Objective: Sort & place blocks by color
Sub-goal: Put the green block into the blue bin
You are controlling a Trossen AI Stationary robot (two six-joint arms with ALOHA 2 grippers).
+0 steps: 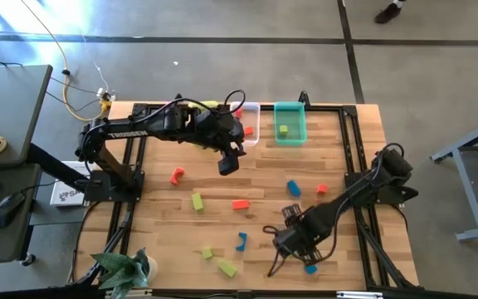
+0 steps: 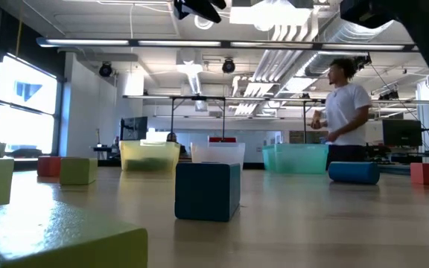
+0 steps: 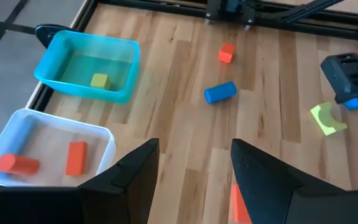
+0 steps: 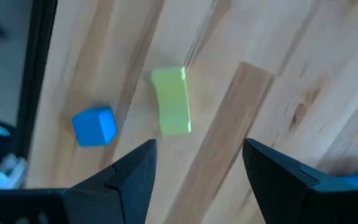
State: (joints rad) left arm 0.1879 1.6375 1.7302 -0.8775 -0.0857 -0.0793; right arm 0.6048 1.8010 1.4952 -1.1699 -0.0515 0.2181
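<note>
Your left gripper [image 1: 229, 162] hangs above the middle of the table [image 1: 347, 149], out in front of the bins, with its fingers [image 3: 135, 171] spread apart and nothing between them. Just under that gap, at the near edge of the left wrist view, lies a red bar [image 3: 240, 205]; it is on the wood, not in the grip. Farther out from the jaws you see a blue cylinder [image 3: 220, 92] and a small red cube [image 3: 227, 52], both loose on the table.

Your right gripper [image 1: 293, 237] is low over the table's front right part, also with its fingers [image 4: 129, 171] standing wide and holding nothing. Ahead of those jaws, slightly off to one side, lies a yellow-green block [image 4: 171, 101], and beside that a blue cube [image 4: 94, 126]; neither touches the fingers.

The clear bin [image 3: 101, 134] holds a red cylinder [image 3: 17, 164] and a red block [image 3: 75, 157]. The teal bin [image 3: 126, 50] next to it holds one yellow-green cube [image 3: 99, 80]. The other blocks are scattered on the wood: a red arch [image 1: 177, 175], a green cube [image 1: 197, 201] and a blue arch [image 1: 241, 242] among them.

A person [image 2: 342, 112] stands beyond the table in the low view.
</note>
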